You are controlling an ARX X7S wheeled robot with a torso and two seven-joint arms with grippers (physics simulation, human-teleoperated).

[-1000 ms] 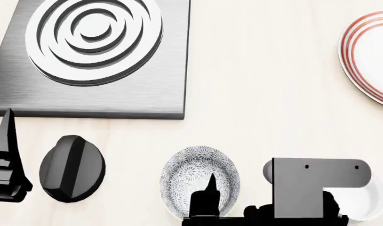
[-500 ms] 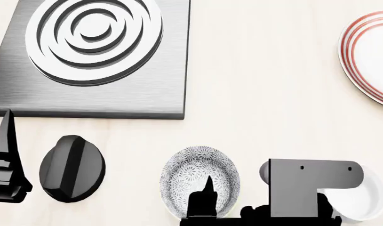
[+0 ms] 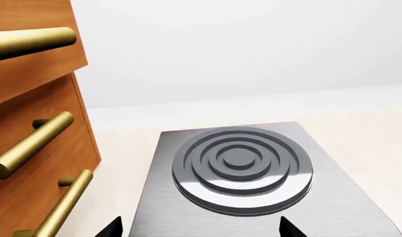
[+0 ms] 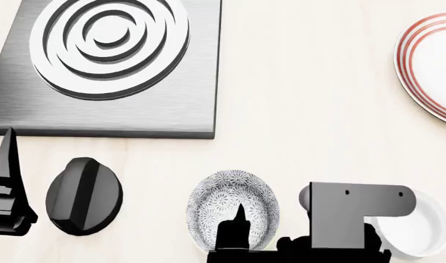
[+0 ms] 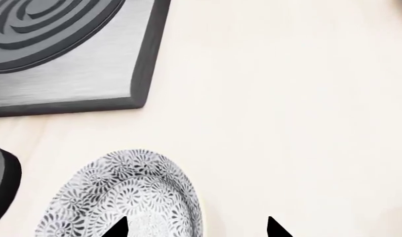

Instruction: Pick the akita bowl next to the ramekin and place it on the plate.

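Note:
The akita bowl [image 4: 227,204] stands near the counter's front edge, grey floral pattern, upright; the right wrist view shows the bowl [image 5: 115,190] too. To its right stands the white ramekin [image 4: 420,230], partly hidden behind my right arm's grey bracket [image 4: 354,205]. My right gripper [image 5: 195,229] is open and straddles the bowl's right rim, one fingertip [image 4: 238,215] over the bowl's inside, the other outside over the counter. The red-ringed plate [image 4: 409,60] lies at the far right, cut by the frame. My left gripper [image 3: 199,231] is open and empty, facing the burner plate.
A steel burner plate [image 4: 172,112] with concentric rings fills the back left. A black knob [image 4: 84,195] sits left of the bowl. My left gripper's finger [image 4: 7,164] stands at the left edge. A wooden cabinet [image 3: 29,163] with brass handles rises beside the burner.
My right arm has shifted a little to the left, uncovering more of the ramekin. Its fingertip sits further over the bowl. The left arm has not moved.

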